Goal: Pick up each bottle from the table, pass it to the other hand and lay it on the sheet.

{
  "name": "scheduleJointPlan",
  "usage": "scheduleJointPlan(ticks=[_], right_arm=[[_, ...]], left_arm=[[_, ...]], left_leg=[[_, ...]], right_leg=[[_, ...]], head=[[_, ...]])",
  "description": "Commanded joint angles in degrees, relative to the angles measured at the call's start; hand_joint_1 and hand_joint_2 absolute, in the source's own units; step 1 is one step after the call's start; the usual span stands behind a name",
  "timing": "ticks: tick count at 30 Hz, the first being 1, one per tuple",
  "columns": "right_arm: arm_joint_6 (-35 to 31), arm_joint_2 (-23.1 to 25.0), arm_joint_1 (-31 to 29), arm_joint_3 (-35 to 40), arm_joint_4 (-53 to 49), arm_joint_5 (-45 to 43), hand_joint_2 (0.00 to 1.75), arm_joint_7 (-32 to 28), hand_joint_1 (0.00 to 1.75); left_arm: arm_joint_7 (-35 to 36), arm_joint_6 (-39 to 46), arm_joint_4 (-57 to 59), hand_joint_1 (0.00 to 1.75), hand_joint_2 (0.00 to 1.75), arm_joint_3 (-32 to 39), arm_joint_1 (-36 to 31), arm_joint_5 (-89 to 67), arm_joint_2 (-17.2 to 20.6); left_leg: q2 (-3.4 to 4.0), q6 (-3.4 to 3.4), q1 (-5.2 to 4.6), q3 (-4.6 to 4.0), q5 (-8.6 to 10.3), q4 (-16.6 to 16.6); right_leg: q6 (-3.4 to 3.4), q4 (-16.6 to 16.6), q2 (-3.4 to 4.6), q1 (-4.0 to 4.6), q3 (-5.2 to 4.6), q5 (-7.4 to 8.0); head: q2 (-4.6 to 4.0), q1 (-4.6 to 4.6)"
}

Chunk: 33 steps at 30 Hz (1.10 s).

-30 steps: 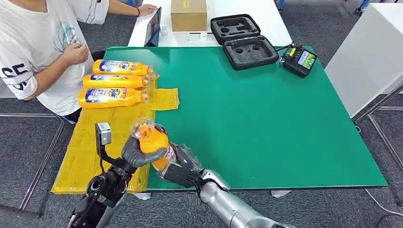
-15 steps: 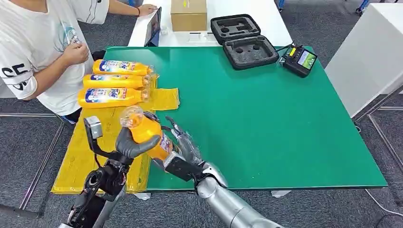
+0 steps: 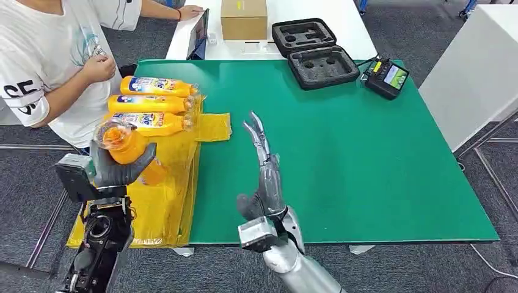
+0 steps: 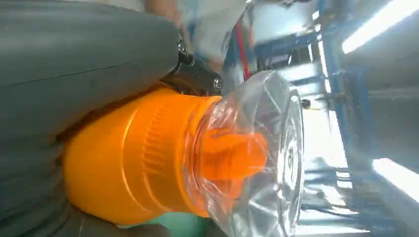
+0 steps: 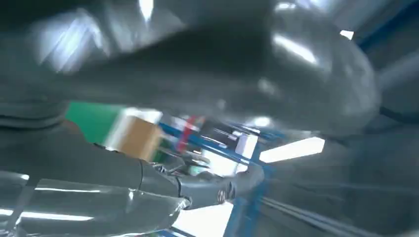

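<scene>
Op: Now my left hand [image 3: 119, 166] alone grips the bottle [image 3: 127, 150], fingers wrapped round it above the sheet [image 3: 160, 201].

Sup: And the right hand [image 3: 264, 177]?

Op: Released, fingers straight over the bench [image 3: 366, 152]. Handover complete; laying down comes next.

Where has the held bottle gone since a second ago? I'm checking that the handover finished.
Yes, it moved. The bottle, gripped by the left hand, went leftward off the green table to above the yellow sheet; the right hand let go.

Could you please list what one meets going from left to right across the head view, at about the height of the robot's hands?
Left hand gripping an orange bottle → yellow sheet → right hand, fingers spread above the green table.
</scene>
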Motion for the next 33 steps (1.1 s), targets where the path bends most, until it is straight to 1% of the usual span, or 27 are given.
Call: scheduleJointPlan(ticks=[1,2,3,4,5,6,7,8,9,10,11,12,13,14,16,18,19,20,22,23,24,25,26,30,32,33], right_arm=[[-0.35,0.50,5.91,-1.94,-20.66,1.81,0.00,0.13,0.00],[-0.35,0.50,5.91,-1.94,-20.66,1.81,0.00,0.13,0.00],[-0.35,0.85,5.69,-2.76,-19.61,1.03,0.00,0.13,0.00],[-0.35,0.43,5.74,-1.99,-18.92,-0.62,0.00,0.13,0.00],[-0.35,0.00,4.95,-2.12,-16.94,-2.10,0.00,0.13,0.00],[-0.35,-0.43,3.86,0.02,-12.83,-4.38,0.00,0.13,0.00],[1.07,-1.44,3.39,0.25,-11.58,-6.79,0.00,0.13,0.00],[1.48,-2.08,2.60,1.15,-10.18,-8.38,0.00,0.13,0.00],[0.95,-2.18,2.20,1.74,-9.02,-8.14,0.00,0.13,0.00],[1.77,-2.33,1.83,2.27,-8.44,-8.92,0.00,0.13,0.00],[2.15,-2.34,1.52,2.44,-7.40,-8.45,1.75,0.13,0.00],[2.86,-2.17,1.25,2.52,-7.17,-8.44,1.75,0.13,0.00],[3.82,-2.11,1.06,2.48,-6.42,-8.18,1.75,0.13,0.00],[5.55,-1.92,1.04,2.34,-5.91,-8.48,1.75,0.13,0.00],[5.55,-1.92,1.04,2.34,-5.91,-8.48,1.75,0.13,0.00],[5.55,-1.92,1.04,2.34,-5.91,-8.48,1.75,0.13,0.00],[5.71,-1.75,0.95,2.05,-5.61,-7.43,1.75,0.13,0.00],[6.31,-1.42,0.87,1.73,-6.08,-8.21,1.75,0.13,0.00],[6.59,-0.70,0.43,0.59,-5.23,-8.96,1.75,0.13,0.00],[6.23,-0.33,0.18,-0.13,-4.68,-9.07,1.75,0.13,0.00],[6.23,-0.33,0.18,-0.13,-4.68,-9.07,1.75,0.13,0.00],[5.90,-0.15,-0.09,-0.69,-3.88,-8.60,1.75,0.13,0.00],[5.52,-0.10,-0.17,-0.79,-3.55,-8.09,1.75,0.13,0.00],[4.59,-0.45,-0.21,0.15,-2.61,-6.70,1.75,0.13,0.00],[4.59,-0.45,-0.21,0.15,-2.61,-6.70,1.75,0.13,0.00],[4.59,-0.45,-0.21,0.15,-2.61,-6.70,1.75,0.13,0.00]], left_arm=[[1.48,6.23,26.27,1.75,1.75,-0.67,-13.04,-18.71,4.46],[1.48,6.23,26.27,1.75,1.75,-0.67,-13.04,-18.71,4.46],[3.59,5.12,26.53,1.75,1.75,-0.86,-14.13,-20.74,4.36],[5.59,5.77,26.89,1.75,1.75,-1.87,-14.56,-24.65,4.96],[7.40,7.42,28.19,1.75,1.75,-3.19,-15.50,-30.45,6.21],[10.88,7.59,29.70,1.75,1.75,-5.39,-16.80,-33.63,6.74],[12.46,8.05,30.53,1.75,1.75,-6.29,-16.91,-37.00,7.08],[14.72,6.63,31.27,1.75,1.75,-6.52,-16.74,-40.94,7.25],[15.18,5.61,32.44,1.75,1.75,-6.83,-16.36,-43.07,7.51],[16.93,4.79,34.24,1.75,1.75,-7.92,-16.61,-47.53,7.88],[16.95,3.29,35.83,1.75,1.75,-7.79,-16.80,-48.95,7.47],[17.85,2.75,38.63,1.75,1.75,-9.10,-17.59,-52.44,7.39],[18.79,4.13,41.04,1.75,1.75,-9.78,-18.40,-55.45,6.78],[20.78,5.85,43.42,1.75,1.75,-10.85,-19.12,-59.39,6.38],[20.78,5.85,43.42,1.75,1.75,-10.85,-19.12,-59.39,6.38],[20.78,5.85,43.42,1.75,1.75,-10.85,-19.12,-59.39,6.38],[22.81,7.18,45.10,1.75,1.75,-12.34,-19.70,-63.70,6.05],[22.70,4.83,47.01,1.75,1.75,-12.43,-20.46,-64.99,5.31],[22.72,2.79,49.34,1.75,1.75,-12.65,-20.99,-65.88,4.37],[22.77,3.86,49.91,1.75,1.75,-12.47,-20.75,-66.18,3.87],[22.77,3.86,49.91,1.75,1.75,-12.47,-20.75,-66.18,3.87],[21.97,4.14,50.68,1.75,1.75,-11.91,-20.34,-65.27,2.81],[20.60,3.88,51.21,1.75,1.75,-10.90,-20.11,-63.56,2.06],[21.19,2.84,51.95,1.75,1.75,-10.83,-19.18,-63.69,1.59],[21.19,2.84,51.95,1.75,1.75,-10.83,-19.18,-63.69,1.59],[21.19,2.84,51.95,1.75,1.75,-10.83,-19.18,-63.69,1.59]], left_leg=[[-0.28,-0.06,-0.02,0.35,-0.07,-0.08],[-0.12,-0.04,0.00,0.23,-0.04,-0.08],[-0.19,-0.05,0.03,0.32,-0.08,-0.04],[-0.12,-0.03,0.01,0.22,-0.05,-0.03],[-0.12,-0.03,0.03,0.14,-0.02,-0.02],[-0.21,-0.04,0.05,0.27,-0.04,-0.01],[-0.08,-0.03,0.01,0.20,-0.01,-0.05],[-0.12,-0.04,0.03,0.38,-0.03,-0.09],[-0.06,-0.03,0.03,0.32,-0.02,-0.09],[0.03,-0.03,0.00,0.48,-0.06,-0.15],[0.04,-0.03,0.00,0.35,-0.05,-0.10],[0.06,-0.04,0.00,0.48,-0.08,-0.14],[0.04,-0.02,-0.02,0.37,-0.04,-0.12],[0.01,-0.04,-0.01,0.49,-0.08,-0.14],[-0.01,-0.02,-0.02,0.31,-0.03,-0.09],[-0.01,-0.03,0.01,0.35,-0.08,-0.05],[0.03,-0.02,0.00,0.29,-0.05,-0.06],[0.03,-0.04,0.02,0.38,-0.11,-0.03],[-0.03,-0.01,-0.01,0.19,-0.01,-0.05],[-0.07,-0.03,0.01,0.34,-0.07,-0.05],[-0.05,-0.01,-0.02,0.28,-0.03,-0.06],[-0.01,-0.01,-0.01,0.22,-0.03,-0.04],[-0.03,-0.01,0.00,0.36,-0.06,-0.06],[-0.02,-0.01,-0.01,0.27,-0.05,-0.05],[-0.04,-0.03,0.01,0.48,-0.15,-0.06],[-0.07,-0.05,0.03,0.72,-0.26,-0.06]], right_leg=[[-0.06,0.02,-0.21,-0.03,0.39,-0.18],[-0.04,-0.01,-0.07,0.00,0.26,-0.08],[-0.05,0.01,-0.11,0.01,0.37,-0.12],[-0.03,0.02,-0.08,0.00,0.23,-0.08],[-0.03,0.01,-0.08,0.03,0.15,-0.05],[-0.04,0.00,-0.13,0.04,0.30,-0.10],[-0.02,-0.01,-0.03,0.01,0.19,-0.04],[-0.03,-0.08,-0.04,0.04,0.40,-0.06],[-0.03,-0.07,0.01,0.04,0.34,-0.03],[-0.03,-0.11,0.11,0.01,0.46,-0.04],[-0.01,-0.08,0.13,0.01,0.35,0.00],[-0.02,-0.11,0.17,0.01,0.47,-0.02],[-0.01,-0.08,0.12,-0.01,0.37,-0.01],[-0.02,-0.09,0.11,-0.01,0.48,-0.06],[-0.01,-0.06,0.07,-0.02,0.32,-0.02],[-0.02,-0.04,0.08,-0.02,0.37,-0.05],[-0.01,-0.03,0.11,-0.03,0.28,-0.02],[-0.02,-0.02,0.13,-0.01,0.38,-0.07],[-0.01,-0.02,0.04,-0.04,0.20,-0.01],[-0.02,-0.03,0.02,-0.02,0.36,-0.07],[-0.01,-0.02,0.03,-0.05,0.29,-0.04],[-0.01,-0.02,0.05,-0.04,0.23,-0.02],[-0.01,-0.05,0.06,-0.04,0.38,-0.05],[0.00,-0.04,0.06,-0.04,0.28,-0.03],[-0.02,-0.06,0.07,-0.03,0.51,-0.12],[-0.04,-0.06,0.08,-0.02,0.75,-0.24]], head=[[0.00,-0.02],[0.00,-0.04],[0.00,-0.04],[0.00,-0.02],[0.00,-0.02],[0.00,-0.02],[0.00,-0.02],[0.00,0.00],[0.00,-0.02],[0.00,-0.02],[0.00,0.00],[0.00,-0.02],[0.00,-0.04],[0.00,-0.02],[0.00,-0.02],[0.00,-0.02],[0.00,-0.02],[0.00,-0.02],[0.00,-0.02],[0.00,0.00],[0.00,-0.02],[0.00,-0.02],[0.00,-0.02],[0.00,0.00],[0.00,-0.02],[0.00,-0.02]])
